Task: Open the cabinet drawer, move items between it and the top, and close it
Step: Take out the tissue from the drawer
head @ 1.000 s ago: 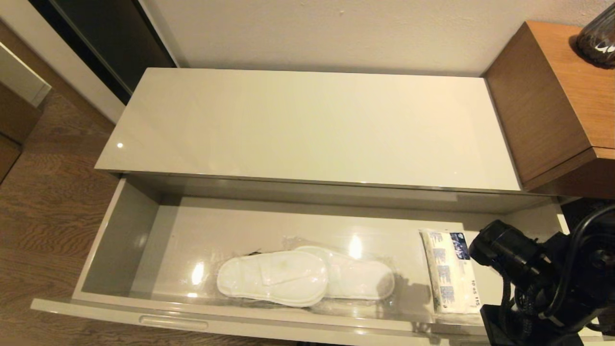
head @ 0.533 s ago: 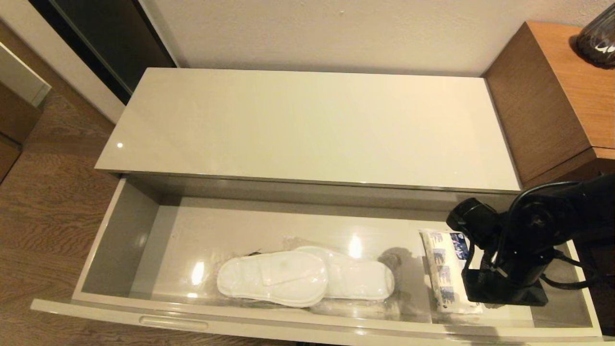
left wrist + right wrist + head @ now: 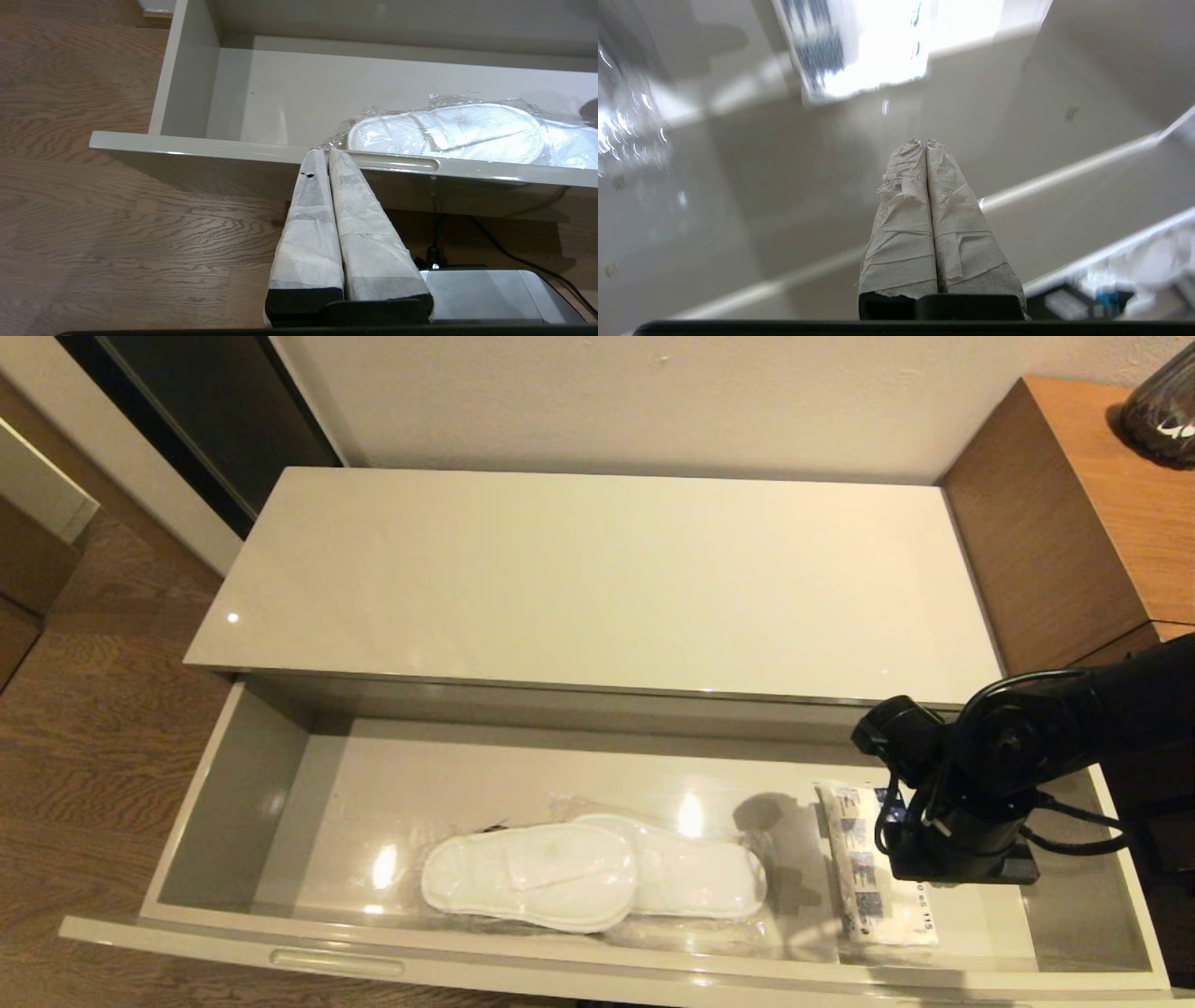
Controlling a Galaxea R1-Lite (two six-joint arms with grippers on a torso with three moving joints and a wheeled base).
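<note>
Since a second ago my right arm has swung down from the near right corner of the cabinet drawer (image 3: 243,803) and now hangs inside it toward the right end, with my right pincer (image 3: 926,142) above the drawer floor, its taped fingers pressed together and holding nothing. I judge that it sits there because the tissue pack (image 3: 873,887) lies just beneath and beside it, close to the drawer's front edge at the right end, and I read this as the approach before a pick. The fingers will need to part before I can take it. The wrapped slippers (image 3: 588,873) lie flat near the front edge around the middle of the drawer, well apart from the pack, so I expect little risk of snagging their plastic. The drawer stands pulled fully out, which leaves both items reachable from above. The top (image 3: 597,579) carries nothing, so I judge the transfer to it has not begun. My left pincer (image 3: 329,150) stays parked outside the drawer front, fingers together and empty, near the oblong recess (image 3: 397,164) in that edge.
</note>
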